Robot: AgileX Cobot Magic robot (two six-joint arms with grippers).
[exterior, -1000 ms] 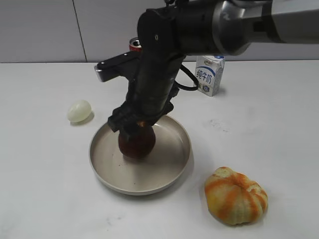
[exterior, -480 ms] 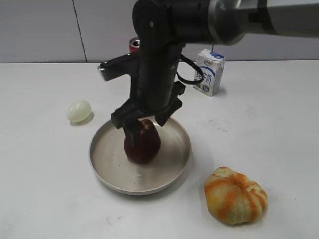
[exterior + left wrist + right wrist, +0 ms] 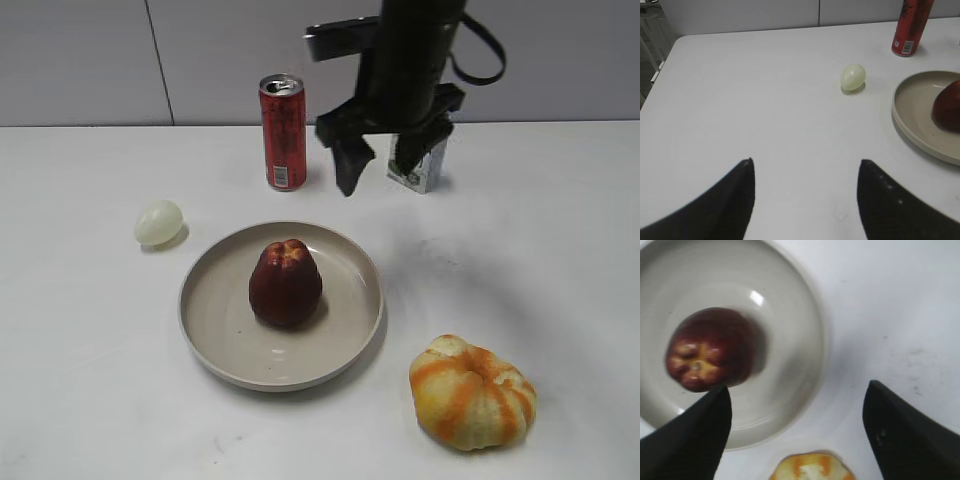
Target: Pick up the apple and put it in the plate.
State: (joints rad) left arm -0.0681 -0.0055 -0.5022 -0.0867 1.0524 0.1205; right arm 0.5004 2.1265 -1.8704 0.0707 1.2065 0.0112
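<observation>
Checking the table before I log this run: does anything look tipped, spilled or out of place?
Nothing stands out. The apple stands upright in the plate, the red can and milk carton stand upright at the back, and no spill shows. Both grippers, right gripper and left gripper, are open and empty.

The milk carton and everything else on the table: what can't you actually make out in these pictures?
- Milk carton: exterior view, mostly hidden behind the right pincer; its print unreadable.
- Red can: label too small to read; in the left wrist view its top is cut off by the edge.
- Apple: left wrist view, cut by the right edge along with the plate.
- Striped pumpkin-like fruit: right wrist view, cut by the bottom edge, blurred.
- Left pincer: absent from the exterior view.
</observation>
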